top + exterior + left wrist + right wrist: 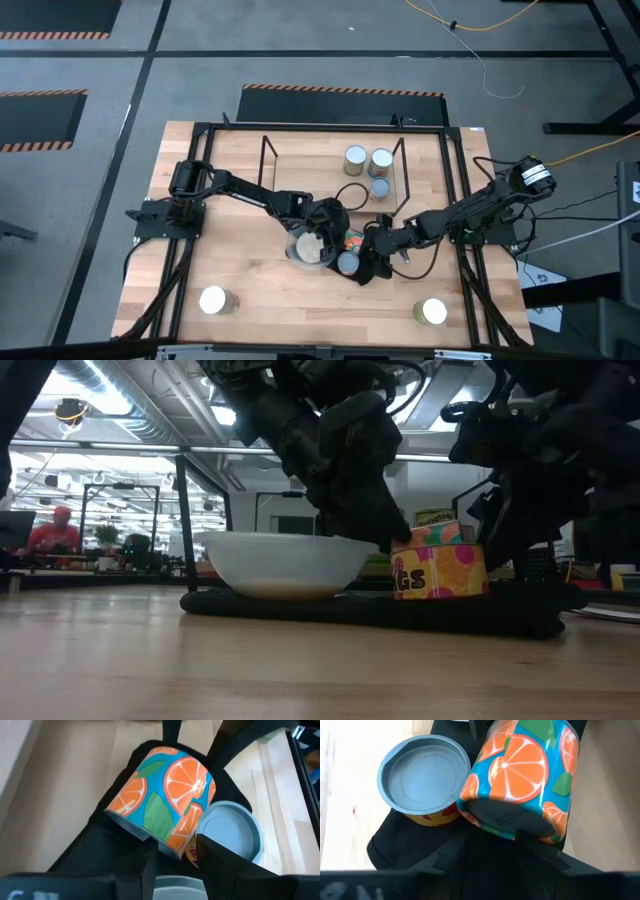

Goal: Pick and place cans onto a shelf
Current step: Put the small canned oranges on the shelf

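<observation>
We see both arms meeting over the black mat near the middle of the table. Between them lies an orange-patterned can, tipped on its side, and both claws reach for it from opposite ends. The left gripper stands with its fingers partly open at the can's lower edge, nothing clamped between them. The right gripper sits against the can's dark base; we cannot tell whether its fingers press the can or merely frame it. Just beside the tilted can stands an upright can with a bluish-grey top and a yellow label. A white bowl rests on the mat near the left gripper. Three more cans stand together inside the shelf toward the table's far side, and two cream-topped cans sit well apart at the near corners.
</observation>
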Robot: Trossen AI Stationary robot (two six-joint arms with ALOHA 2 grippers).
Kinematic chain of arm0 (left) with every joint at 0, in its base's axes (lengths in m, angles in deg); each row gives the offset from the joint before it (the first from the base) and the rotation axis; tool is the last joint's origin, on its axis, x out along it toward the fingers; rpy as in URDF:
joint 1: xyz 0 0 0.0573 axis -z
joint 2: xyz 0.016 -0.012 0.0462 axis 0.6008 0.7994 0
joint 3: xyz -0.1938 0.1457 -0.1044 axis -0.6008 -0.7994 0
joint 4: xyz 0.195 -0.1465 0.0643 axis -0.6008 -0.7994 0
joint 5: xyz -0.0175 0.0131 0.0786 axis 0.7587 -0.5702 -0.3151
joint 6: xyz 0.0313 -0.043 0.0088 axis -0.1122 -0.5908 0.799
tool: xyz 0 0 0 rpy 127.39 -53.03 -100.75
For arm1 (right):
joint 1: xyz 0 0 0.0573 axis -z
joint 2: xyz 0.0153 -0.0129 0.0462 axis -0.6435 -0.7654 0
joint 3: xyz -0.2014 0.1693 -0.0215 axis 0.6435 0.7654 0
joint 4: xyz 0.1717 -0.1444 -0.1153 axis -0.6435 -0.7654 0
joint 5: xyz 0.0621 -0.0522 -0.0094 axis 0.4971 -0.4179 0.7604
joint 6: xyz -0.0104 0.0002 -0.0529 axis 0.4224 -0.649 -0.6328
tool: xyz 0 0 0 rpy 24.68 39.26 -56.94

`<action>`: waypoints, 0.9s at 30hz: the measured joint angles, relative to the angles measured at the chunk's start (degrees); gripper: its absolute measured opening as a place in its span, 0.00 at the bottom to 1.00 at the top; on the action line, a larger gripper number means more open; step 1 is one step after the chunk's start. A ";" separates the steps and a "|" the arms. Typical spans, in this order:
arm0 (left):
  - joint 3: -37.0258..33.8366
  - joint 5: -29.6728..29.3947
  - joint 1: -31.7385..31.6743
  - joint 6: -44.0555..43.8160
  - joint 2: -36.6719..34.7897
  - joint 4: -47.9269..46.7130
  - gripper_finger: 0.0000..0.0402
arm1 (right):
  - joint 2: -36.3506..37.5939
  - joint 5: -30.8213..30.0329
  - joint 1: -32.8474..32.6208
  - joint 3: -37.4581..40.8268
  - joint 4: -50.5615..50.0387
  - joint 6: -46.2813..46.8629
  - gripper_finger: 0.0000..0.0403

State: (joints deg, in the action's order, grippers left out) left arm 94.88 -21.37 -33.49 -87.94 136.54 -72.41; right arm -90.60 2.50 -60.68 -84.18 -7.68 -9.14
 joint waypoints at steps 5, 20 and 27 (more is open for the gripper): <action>0.00 0.93 0.00 0.00 0.01 2.48 0.31 | 0.00 -0.01 0.00 0.00 0.21 -0.09 0.40; 0.00 2.52 0.00 0.01 0.01 5.03 0.18 | 0.00 0.01 -0.02 0.04 0.75 -0.07 0.40; 0.00 0.96 0.00 0.01 0.01 5.17 0.03 | 0.00 -0.03 -0.04 0.09 1.09 -0.02 0.40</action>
State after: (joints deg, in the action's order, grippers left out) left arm 94.88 -20.41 -33.49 -87.93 136.54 -67.25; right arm -90.60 2.47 -60.72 -84.09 -6.59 -9.15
